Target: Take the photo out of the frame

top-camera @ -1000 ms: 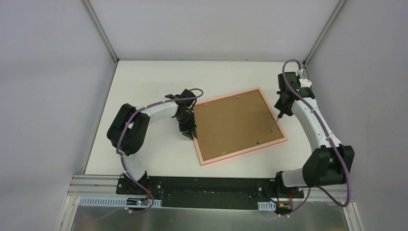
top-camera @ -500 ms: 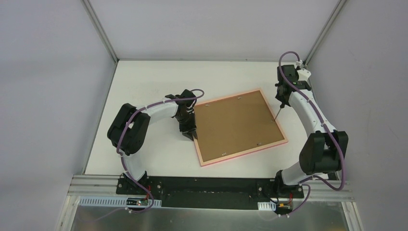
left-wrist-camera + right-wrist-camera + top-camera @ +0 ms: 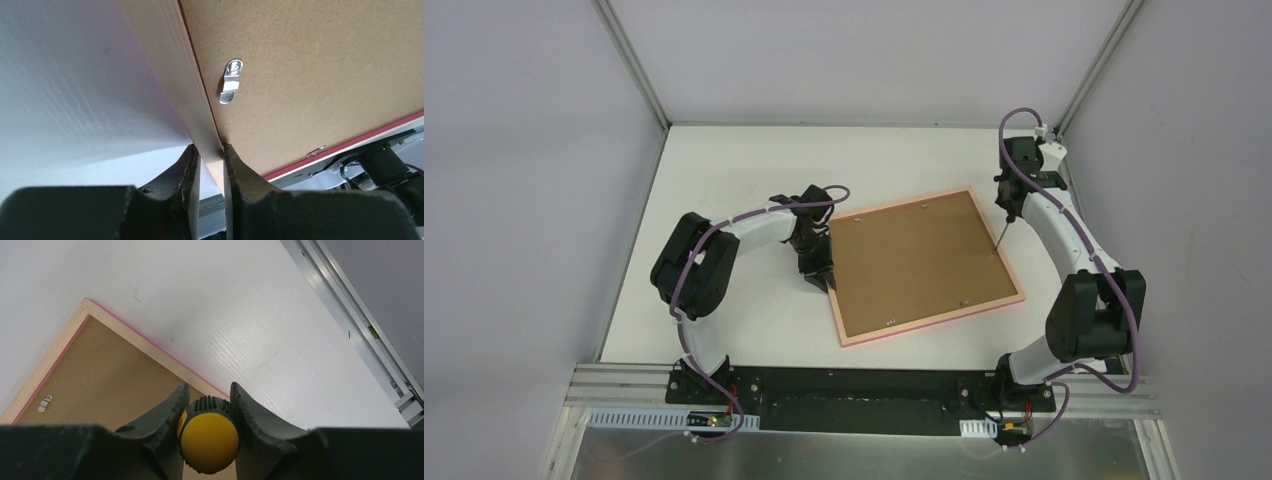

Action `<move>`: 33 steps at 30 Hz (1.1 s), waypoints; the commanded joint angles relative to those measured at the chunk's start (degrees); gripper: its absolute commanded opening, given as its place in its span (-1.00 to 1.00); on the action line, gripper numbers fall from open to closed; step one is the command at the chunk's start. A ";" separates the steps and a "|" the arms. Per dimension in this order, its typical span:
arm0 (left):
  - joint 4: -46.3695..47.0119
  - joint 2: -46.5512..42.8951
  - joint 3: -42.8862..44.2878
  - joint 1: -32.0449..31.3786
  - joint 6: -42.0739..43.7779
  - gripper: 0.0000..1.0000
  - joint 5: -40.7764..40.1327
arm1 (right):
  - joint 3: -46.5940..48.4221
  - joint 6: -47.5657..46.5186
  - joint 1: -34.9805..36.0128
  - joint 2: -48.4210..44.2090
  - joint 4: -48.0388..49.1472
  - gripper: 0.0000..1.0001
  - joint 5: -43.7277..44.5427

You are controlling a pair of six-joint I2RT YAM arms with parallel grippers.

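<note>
**Top external.** The frame [image 3: 1014, 292] lies flat and face down on the desk [image 3: 724, 170], in its right half and turned askew to the desk edges. Its brown backing board [image 3: 914, 262] faces up; the photo is hidden. The left gripper [image 3: 816, 270] sits at the frame's left edge. The right gripper [image 3: 1008, 208] stands near the right edge of the desk. It carries a screwdriver [image 3: 1000, 240] whose tip meets the frame's right edge.

**Left wrist.** The left gripper [image 3: 211, 165] is clamped on the frame [image 3: 185, 75], one finger on each side of the pale wooden rail. A metal turn clip [image 3: 231, 82] lies on the backing board [image 3: 320, 60], just beside that rail.

**Right wrist.** The right gripper [image 3: 208, 392] is closed on the screwdriver [image 3: 209, 439], of which the yellow handle end shows between the fingers. Below it are a corner of the frame [image 3: 90, 307], the backing board [image 3: 100, 385] and another clip [image 3: 46, 402]. A metal rail [image 3: 350, 315] borders the desk.
</note>
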 commanded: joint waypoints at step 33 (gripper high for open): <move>-1.91 1.93 2.04 -0.47 1.98 -1.00 4.26 | -8.95 -0.28 0.18 -3.37 10.63 -1.00 -1.24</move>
